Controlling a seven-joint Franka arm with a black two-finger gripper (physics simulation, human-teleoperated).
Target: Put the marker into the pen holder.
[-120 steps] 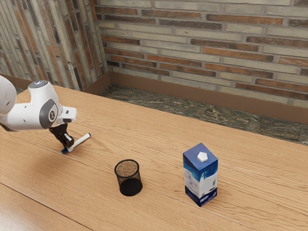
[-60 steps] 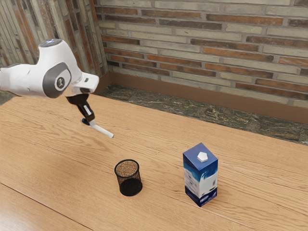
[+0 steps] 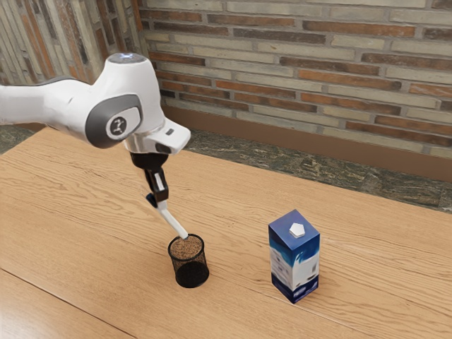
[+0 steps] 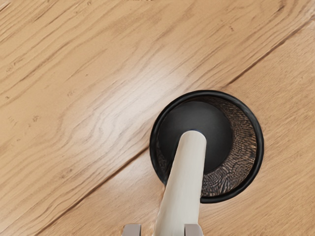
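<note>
In the exterior view my gripper [image 3: 160, 203] is shut on the marker [image 3: 174, 222], up and to the left of the black mesh pen holder [image 3: 191, 272]. The marker's white body slants down toward the exterior view's right, its free end by the holder's rim; its dark blue end sticks out behind the fingers. In the wrist view the white marker [image 4: 184, 177] comes out from between the fingertips of my gripper [image 4: 162, 230], and its rounded end overlaps the opening of the round pen holder [image 4: 261, 142]. How high that end is above the rim, I cannot tell.
A blue and white carton [image 3: 294, 258] stands upright on the wooden table [image 3: 240, 311], to the exterior view's right of the pen holder. Beyond the table's far edge are a dark stone floor and a brick wall.
My hand has carried the marker toward the exterior view's right, from near the tabletop to the pen holder, and the marker now tips more steeply downward. Holder and carton have not moved.
</note>
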